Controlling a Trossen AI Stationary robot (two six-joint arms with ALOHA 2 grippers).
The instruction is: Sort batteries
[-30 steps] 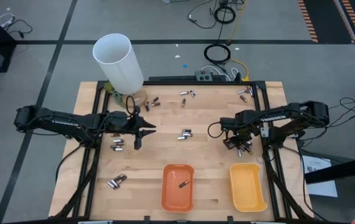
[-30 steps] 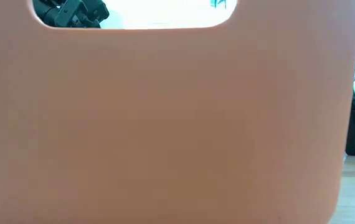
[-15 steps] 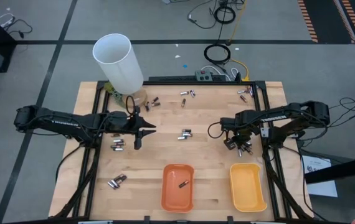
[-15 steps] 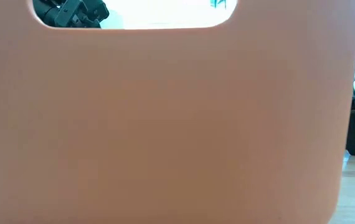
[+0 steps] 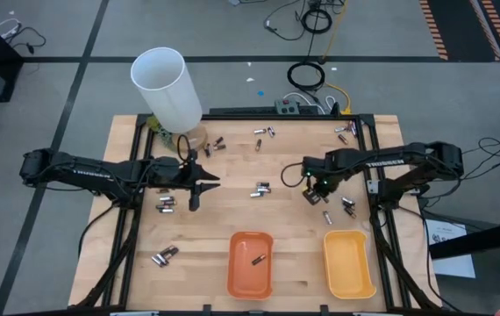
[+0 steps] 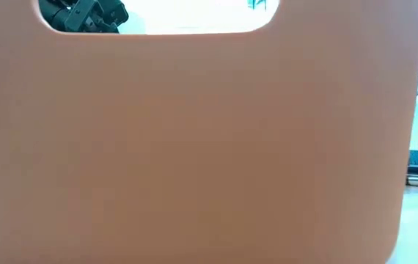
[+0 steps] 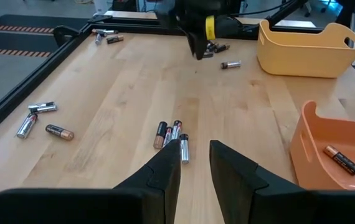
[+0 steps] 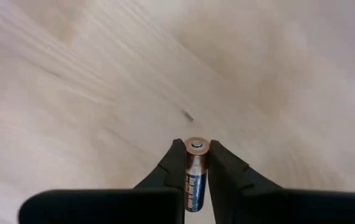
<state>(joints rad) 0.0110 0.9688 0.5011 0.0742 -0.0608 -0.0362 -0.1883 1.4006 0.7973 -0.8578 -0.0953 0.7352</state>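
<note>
right gripper (image 8: 196, 163): clamped on a dark copper-topped battery (image 8: 194, 174), above the table's (image 5: 232, 215) right half | left gripper (image 7: 195, 163): fingers apart, empty, by the left-centre cells | orange tray (image 5: 250, 263): one battery (image 5: 258, 259), near edge | yellow tray (image 5: 348, 262): beside it

The name TROSSEN on the right arm can be read

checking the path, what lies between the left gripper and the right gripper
In the high view, a small cluster of batteries lies on the bare table between the left gripper and the right gripper, which holds a dark battery.
</note>
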